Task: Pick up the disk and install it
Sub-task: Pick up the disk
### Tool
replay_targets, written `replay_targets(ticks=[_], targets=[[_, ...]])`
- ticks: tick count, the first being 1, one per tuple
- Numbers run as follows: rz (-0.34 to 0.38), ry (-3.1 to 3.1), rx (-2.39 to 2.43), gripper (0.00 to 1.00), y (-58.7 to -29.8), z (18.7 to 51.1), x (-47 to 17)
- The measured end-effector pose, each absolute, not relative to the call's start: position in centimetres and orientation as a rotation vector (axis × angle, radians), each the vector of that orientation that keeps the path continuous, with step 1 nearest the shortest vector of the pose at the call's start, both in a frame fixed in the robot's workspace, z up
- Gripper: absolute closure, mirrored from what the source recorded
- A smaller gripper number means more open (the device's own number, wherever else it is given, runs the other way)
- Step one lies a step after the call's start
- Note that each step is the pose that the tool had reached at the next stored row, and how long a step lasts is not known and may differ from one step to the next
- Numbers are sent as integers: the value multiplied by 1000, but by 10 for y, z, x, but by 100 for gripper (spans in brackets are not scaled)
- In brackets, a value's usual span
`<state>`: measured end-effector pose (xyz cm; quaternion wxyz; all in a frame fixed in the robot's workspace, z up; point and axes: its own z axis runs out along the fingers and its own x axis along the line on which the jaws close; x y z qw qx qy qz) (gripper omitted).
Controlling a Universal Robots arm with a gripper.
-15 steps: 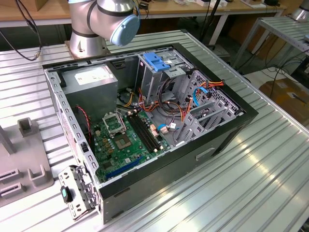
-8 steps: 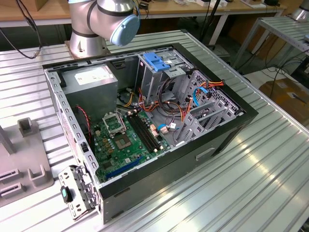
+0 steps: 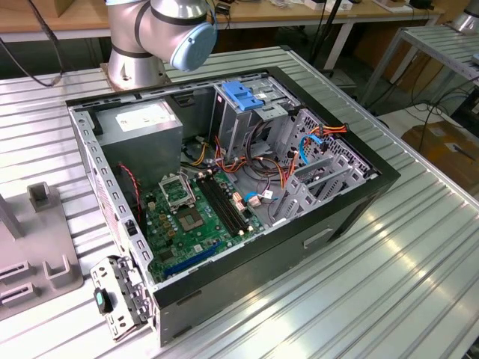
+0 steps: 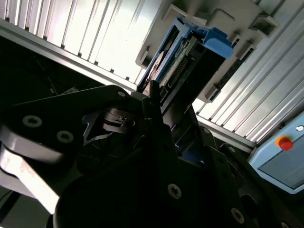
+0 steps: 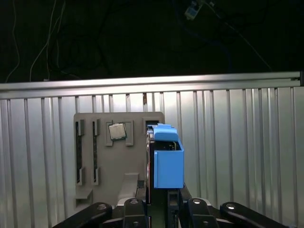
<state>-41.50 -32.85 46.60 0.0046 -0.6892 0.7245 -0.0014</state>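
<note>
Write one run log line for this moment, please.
phase: pickup | disk: upright above grey holder | gripper: holding disk | computer case: open, disk not installed

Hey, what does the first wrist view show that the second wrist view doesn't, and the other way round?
First wrist view: a small square chip seated in the grey holder, apart from the disk, and dark space with cables past the table's far edge. Second wrist view: a red button on a pale panel beside the table's edge. Both: the disk held on edge above the holder on the ribbed table, with the pincer closed on it.
</note>
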Motion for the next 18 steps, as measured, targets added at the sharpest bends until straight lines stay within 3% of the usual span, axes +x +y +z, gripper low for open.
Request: replay_targets(ticks=[18], targets=[[-4,2269,-2159,65,-328,471,-413]])
